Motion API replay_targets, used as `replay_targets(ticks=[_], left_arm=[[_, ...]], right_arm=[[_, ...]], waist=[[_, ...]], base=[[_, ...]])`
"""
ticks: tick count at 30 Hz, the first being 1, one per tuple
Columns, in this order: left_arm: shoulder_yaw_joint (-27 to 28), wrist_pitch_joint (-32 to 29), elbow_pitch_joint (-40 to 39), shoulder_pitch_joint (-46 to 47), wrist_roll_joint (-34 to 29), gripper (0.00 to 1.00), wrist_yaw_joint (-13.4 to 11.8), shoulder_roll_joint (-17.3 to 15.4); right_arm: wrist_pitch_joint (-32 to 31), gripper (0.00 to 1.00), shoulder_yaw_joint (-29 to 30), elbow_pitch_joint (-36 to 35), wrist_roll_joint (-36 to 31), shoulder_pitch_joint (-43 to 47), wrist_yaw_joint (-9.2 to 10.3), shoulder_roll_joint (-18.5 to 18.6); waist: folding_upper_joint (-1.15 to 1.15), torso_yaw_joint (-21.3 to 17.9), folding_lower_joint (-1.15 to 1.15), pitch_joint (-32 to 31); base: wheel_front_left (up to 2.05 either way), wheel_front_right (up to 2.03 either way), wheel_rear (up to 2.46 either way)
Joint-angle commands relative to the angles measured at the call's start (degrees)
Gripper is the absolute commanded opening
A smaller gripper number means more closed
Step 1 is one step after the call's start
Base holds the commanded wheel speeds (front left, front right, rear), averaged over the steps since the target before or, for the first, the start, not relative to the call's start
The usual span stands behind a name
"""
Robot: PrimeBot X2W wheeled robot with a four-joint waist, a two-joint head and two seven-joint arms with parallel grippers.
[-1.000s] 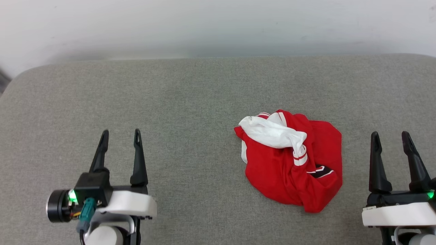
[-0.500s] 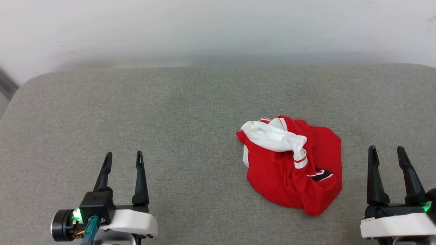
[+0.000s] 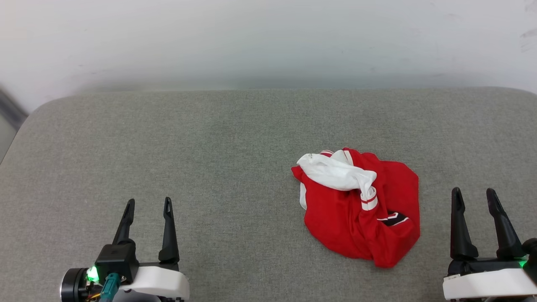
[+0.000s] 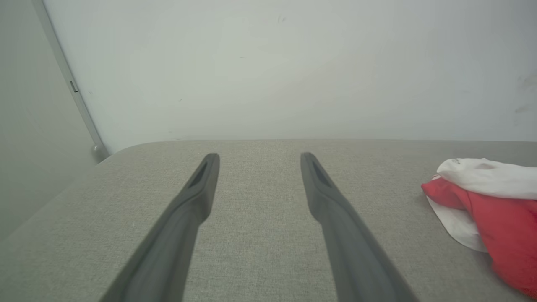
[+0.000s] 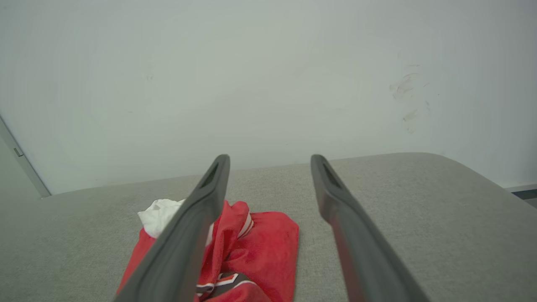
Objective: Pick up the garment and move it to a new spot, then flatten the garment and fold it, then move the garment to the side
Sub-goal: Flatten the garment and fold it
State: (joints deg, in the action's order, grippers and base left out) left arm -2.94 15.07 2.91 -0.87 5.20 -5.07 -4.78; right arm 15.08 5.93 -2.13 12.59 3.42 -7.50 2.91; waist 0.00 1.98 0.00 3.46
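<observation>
The garment (image 3: pixel 356 209) lies crumpled on the grey padded surface (image 3: pixel 209 167), right of centre: red cloth with a white sleeve draped over its top, striped trim and a bit of black lettering showing. It also appears at the right edge of the left wrist view as the garment (image 4: pixel 495 201), and low and left as the garment (image 5: pixel 260 247) in the right wrist view. My left gripper (image 3: pixel 148 203) stands open at the lower left, far from the cloth. My right gripper (image 3: pixel 474 195) stands open at the lower right, just beside the cloth's right edge, holding nothing.
A pale wall (image 3: pixel 268 37) rises behind the surface's far edge. The surface has rounded far corners at the left (image 3: pixel 46 105) and right. Bare grey fabric spreads left of the garment and behind it.
The whole head view has shifted: the surface, garment and both grippers sit lower in the picture, so the camera moved. Both grippers also show shorter at the bottom edge. The garment keeps its shape.
</observation>
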Motion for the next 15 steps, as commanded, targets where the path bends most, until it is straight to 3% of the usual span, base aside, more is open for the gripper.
replay_targets(ticks=[1,15], left_arm=[[0.4,0.1,0.1,-0.5,-0.5,1.0,0.2,0.2],[2.3,0.1,0.7,-0.9,-1.8,1.0,2.2,1.3]], right_arm=[[0.1,1.0,-0.1,0.0,0.3,0.3,0.02,-0.1],[0.1,1.0,-0.2,0.1,0.2,0.7,0.02,-0.1]], waist=[[0.0,0.0,0.0,0.0],[0.0,-0.1,0.0,-0.2]], base=[[0.0,0.0,0.0],[0.0,0.0,0.0]])
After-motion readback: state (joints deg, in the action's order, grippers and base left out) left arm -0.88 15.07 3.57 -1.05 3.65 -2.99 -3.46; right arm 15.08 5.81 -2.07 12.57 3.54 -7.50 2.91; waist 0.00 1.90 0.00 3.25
